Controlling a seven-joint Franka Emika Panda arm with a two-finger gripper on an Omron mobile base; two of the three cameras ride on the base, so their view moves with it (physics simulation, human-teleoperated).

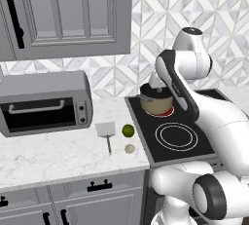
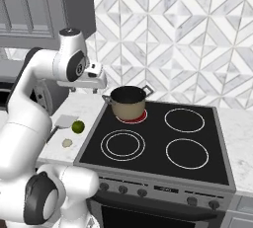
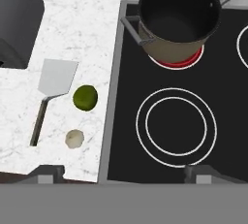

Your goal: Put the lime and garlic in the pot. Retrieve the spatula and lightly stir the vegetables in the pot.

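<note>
**Step 1 not started: lime and garlic on the counter, pot empty**

Gripper [image 3: 125,173] is up high over the seam between counter and cooktop, looking straight down. Fingers spread wide, nothing between them.

Where things are:
- Lime [image 3: 85,97] sits on the marble counter [image 3: 77,29], close to the cooktop edge. Also visible from the base cams [image 1: 128,130] [image 2: 78,127].
- Garlic [image 3: 74,139] is just beside the lime, on the near side, not touching it. Small pale bulb [image 1: 130,148] [image 2: 67,143].
- Spatula [image 3: 52,90] lies flat on the counter beside both, on the side away from the cooktop, blade pointing toward the wall. Blade corner is near the lime, with a gap between them as far as I can tell.
- Pot [image 3: 177,19] stands on the back burner on the counter side of the black cooktop [image 3: 164,160]. Red ring showing under it, so that burner reads as on. Interior looks dark and empty.
- Toaster oven [image 1: 44,103] further along the counter, well clear of the work.

Judgement: this is the approach before the first pick. Neither vegetable is in the pot, spatula untouched.

Next move, as I read it:
- Shift sideways over the counter and drop onto one vegetable. Lime is the bigger and easier target.
- Both are round and will roll if a finger clips them off-centre, so centre the jaws before closing.
- Keep the fingers off the spatula blade and off the garlic on descent; spacing there is tight.
- Carry needs to clear the pot rim and the near side handle [image 3: 130,25], then release over the middle.
</note>
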